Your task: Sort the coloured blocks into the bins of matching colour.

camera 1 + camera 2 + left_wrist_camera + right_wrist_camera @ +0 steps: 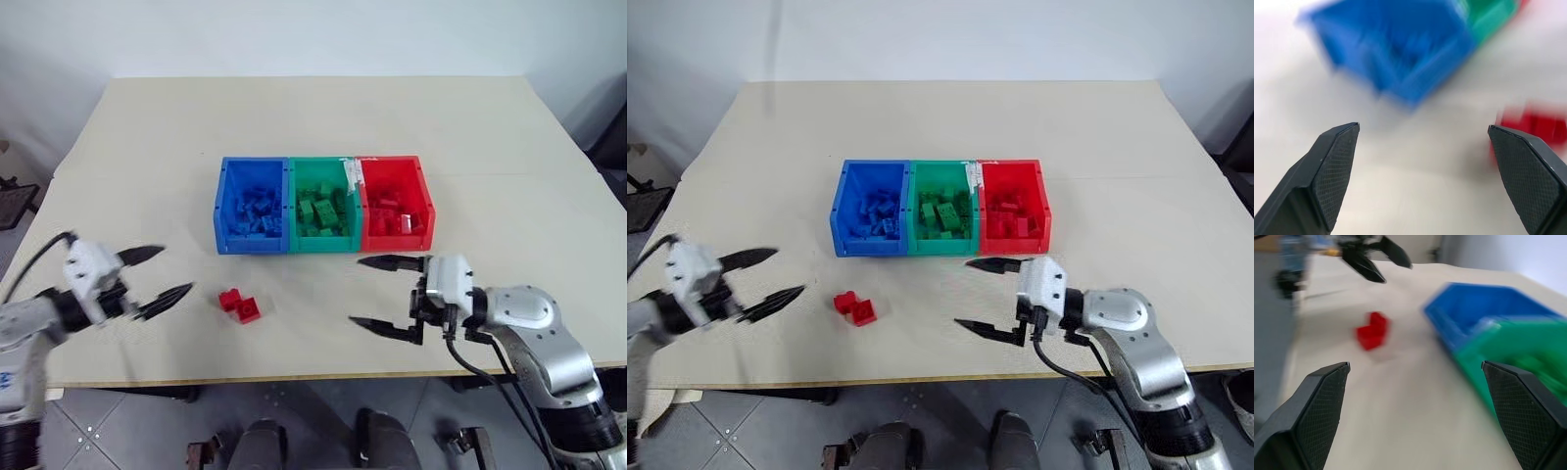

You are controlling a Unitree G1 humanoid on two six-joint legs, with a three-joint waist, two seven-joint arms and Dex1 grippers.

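Two red blocks (240, 305) left on the bench (323, 127), touching each other, a little in front of the blue bin (253, 206) and toward its left end. Not yet sorted; judged the last pieces outstanding, since no other loose block is to be seen on the bench top.

Bins joined in a row near mid-bench: blue on the left, green bin (323, 206) in the middle, red bin (396, 204) on the right. Blue pieces heaped in the blue one, green in the green, red in the red, so most of the sorting looks done. A scrap of white, possibly a label, at the wall between green and red; too small to read.

Left gripper (157, 274) low over the bench to the left of the red pair, near but apart, fingers spread wide, nothing between them. Right gripper (384, 294) in front of the red bin, pointing left toward the blocks, jaws likewise wide and empty, well apart from the pair.

Remaining, by judgement: pick up each red block and carry it past blue and green to the red bin at the far right end.
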